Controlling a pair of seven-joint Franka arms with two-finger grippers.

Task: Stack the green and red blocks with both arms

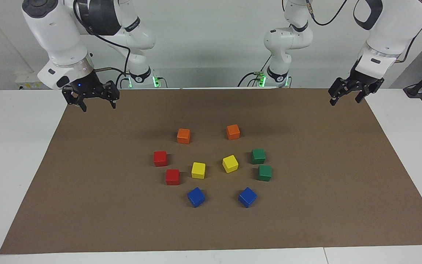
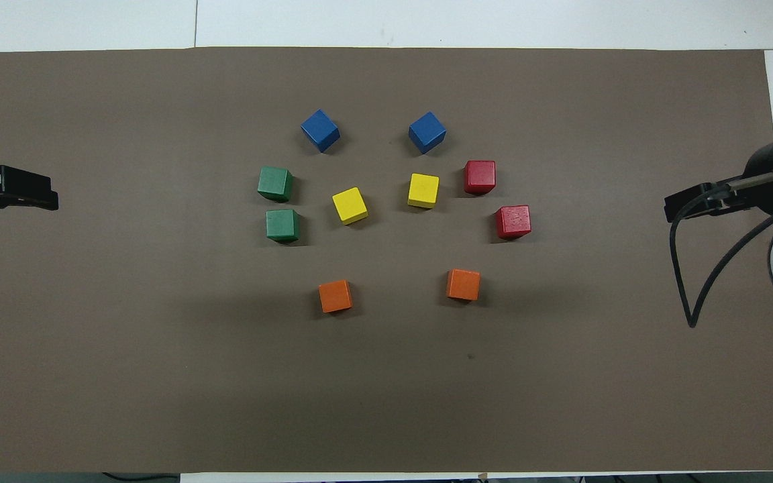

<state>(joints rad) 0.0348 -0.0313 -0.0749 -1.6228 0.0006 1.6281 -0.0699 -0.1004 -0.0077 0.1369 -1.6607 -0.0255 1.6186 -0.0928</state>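
Bench (image 1: 13, 165): white, under a brown mat (image 1: 86, 205).

Right arm (image 1: 57, 36), left arm (image 1: 390, 25): we logged both waiting, raised over the mat's left and right sides.

Right pincer (image 1: 95, 103), left pincer (image 1: 346, 99): each spread wide, holding nothing.

Green blocks (image 1: 258, 156) (image 1: 265, 172): close neighbours toward the left arm's end.

Red blocks (image 1: 160, 158) (image 1: 172, 176): likewise toward the right arm's end. None stacked.

Yellow blocks (image 1: 198, 170), orange blocks (image 1: 183, 136), blue blocks (image 1: 196, 197): nearby.

Risk we judged: a descending finger could nudge the neighbouring cube, since each pair sat close.
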